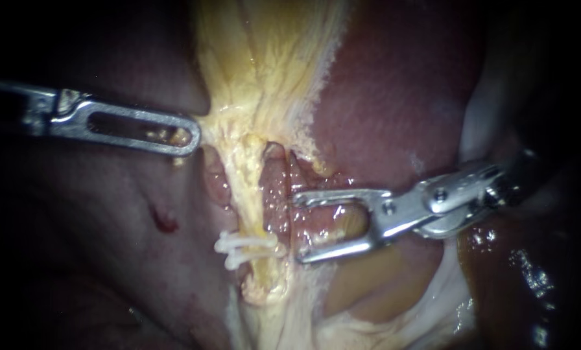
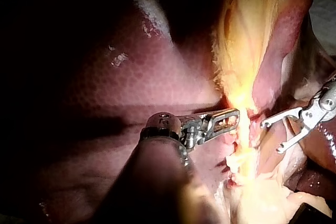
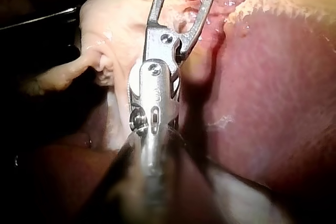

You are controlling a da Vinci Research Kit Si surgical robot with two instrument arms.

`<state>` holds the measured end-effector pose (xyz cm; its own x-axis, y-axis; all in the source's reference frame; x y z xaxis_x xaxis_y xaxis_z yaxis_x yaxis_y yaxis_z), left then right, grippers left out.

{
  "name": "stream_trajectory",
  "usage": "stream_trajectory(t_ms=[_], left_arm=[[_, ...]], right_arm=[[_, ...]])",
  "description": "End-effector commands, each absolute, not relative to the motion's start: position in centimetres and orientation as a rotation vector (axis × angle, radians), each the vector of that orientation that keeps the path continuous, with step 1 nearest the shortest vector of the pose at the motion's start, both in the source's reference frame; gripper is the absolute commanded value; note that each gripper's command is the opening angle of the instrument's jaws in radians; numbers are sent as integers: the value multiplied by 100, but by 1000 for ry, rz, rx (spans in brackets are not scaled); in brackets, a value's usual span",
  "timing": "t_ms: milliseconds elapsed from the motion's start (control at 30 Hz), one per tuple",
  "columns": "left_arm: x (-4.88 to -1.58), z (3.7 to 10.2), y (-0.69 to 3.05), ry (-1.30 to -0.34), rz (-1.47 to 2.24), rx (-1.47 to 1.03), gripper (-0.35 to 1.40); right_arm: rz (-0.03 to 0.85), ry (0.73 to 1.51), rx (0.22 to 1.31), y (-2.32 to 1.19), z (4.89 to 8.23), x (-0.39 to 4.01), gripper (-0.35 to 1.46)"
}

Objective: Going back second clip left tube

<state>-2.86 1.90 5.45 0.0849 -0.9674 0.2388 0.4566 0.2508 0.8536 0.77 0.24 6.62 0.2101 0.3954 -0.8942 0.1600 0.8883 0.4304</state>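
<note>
My left instrument (image 1: 188,137) holds its jaws together, apparently pinching the edge of the yellow tissue (image 1: 264,78). My right instrument (image 1: 297,228) has its jaws spread wide, tips just beside a reddish tube (image 1: 276,194). A white clip (image 1: 245,246) crosses the left tube (image 1: 248,194) near the lower jaw.

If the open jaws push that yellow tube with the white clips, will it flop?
Probably floppy: the yellow tube looks soft and stringy, so it would likely bend aside. It glistens wet, so it may be slippery. The white clips sit across it and would probably move with it.
</note>
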Motion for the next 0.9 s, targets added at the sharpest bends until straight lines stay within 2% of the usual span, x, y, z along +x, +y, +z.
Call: stream_trajectory(t_ms=[33,333,700,900], left_arm=[[-286,545,190,-945,-1196,687,-35],[-289,548,189,-945,-1196,684,-35],[-300,558,186,-947,-1198,675,-35],[-316,579,181,-954,-1192,674,-35]], right_arm=[[170,1363,480,28,657,69,50],[149,1358,441,49,635,24,50],[140,1363,434,50,634,16,50],[140,1365,434,49,634,12,50]])
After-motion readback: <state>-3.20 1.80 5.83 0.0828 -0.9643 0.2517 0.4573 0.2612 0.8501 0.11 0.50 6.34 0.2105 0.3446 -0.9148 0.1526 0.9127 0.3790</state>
